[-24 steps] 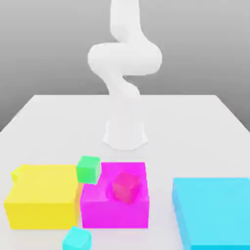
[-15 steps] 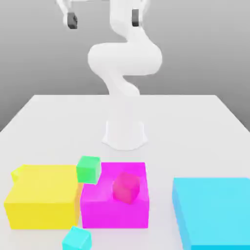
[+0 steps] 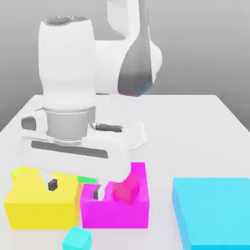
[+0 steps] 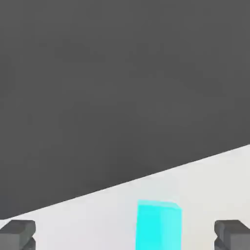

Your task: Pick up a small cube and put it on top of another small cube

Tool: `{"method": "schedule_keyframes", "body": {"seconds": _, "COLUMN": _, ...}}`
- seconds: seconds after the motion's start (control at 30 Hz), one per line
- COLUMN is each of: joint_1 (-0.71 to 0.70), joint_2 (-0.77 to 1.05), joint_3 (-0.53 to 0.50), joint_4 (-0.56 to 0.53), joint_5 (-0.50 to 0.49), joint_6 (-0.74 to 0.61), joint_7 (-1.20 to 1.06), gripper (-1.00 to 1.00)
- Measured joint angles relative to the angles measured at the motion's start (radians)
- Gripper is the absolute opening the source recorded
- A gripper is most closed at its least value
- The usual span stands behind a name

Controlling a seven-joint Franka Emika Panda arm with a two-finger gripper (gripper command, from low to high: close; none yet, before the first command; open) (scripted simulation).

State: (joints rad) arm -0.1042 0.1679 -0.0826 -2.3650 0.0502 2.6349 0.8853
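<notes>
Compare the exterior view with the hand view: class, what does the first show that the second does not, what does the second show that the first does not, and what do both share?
Exterior view: the arm, yellow block, magenta block, large blue block, small crimson-pink cube and partly covered green cube.

Hand view: a close look along a slanting straight edge where the pale surface meets a broad dark grey area.

Both: the small cyan cube, the pale surface and the open hand's two fingers, wide apart.
</notes>
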Motion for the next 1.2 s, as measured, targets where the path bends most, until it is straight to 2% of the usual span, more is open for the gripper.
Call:
{"method": "schedule_keyframes", "body": {"seconds": 0.27, "joint_1": -0.033, "joint_2": 0.291, "joint_3": 0.013, "joint_4": 0.022, "joint_5": 0.040, "joint_6": 0.165, "joint_7": -0.012, "gripper": 0.00}}
{"method": "schedule_keyframes", "body": {"seconds": 0.3, "joint_1": -0.036, "joint_2": 0.311, "joint_3": 0.017, "joint_4": 0.026, "joint_5": 0.044, "joint_6": 0.181, "joint_7": -0.014, "gripper": -1.00}}
{"method": "schedule_keyframes", "body": {"seconds": 0.57, "joint_1": -0.033, "joint_2": 0.283, "joint_3": 0.013, "joint_4": 0.020, "joint_5": 0.038, "joint_6": 0.160, "joint_7": -0.010, "gripper": -1.00}}
{"method": "schedule_keyframes", "body": {"seconds": 0.7, "joint_1": -0.019, "joint_2": 0.149, "joint_3": -0.002, "joint_4": -0.011, "joint_5": 0.013, "joint_6": 0.056, "joint_7": 0.005, "gripper": -1.00}}
{"method": "schedule_keyframes", "body": {"seconds": 1.2, "joint_1": 0.099, "joint_2": -0.395, "joint_3": 0.079, "joint_4": -0.236, "joint_5": -0.039, "joint_6": -0.261, "joint_7": -0.107, "gripper": -1.00}}
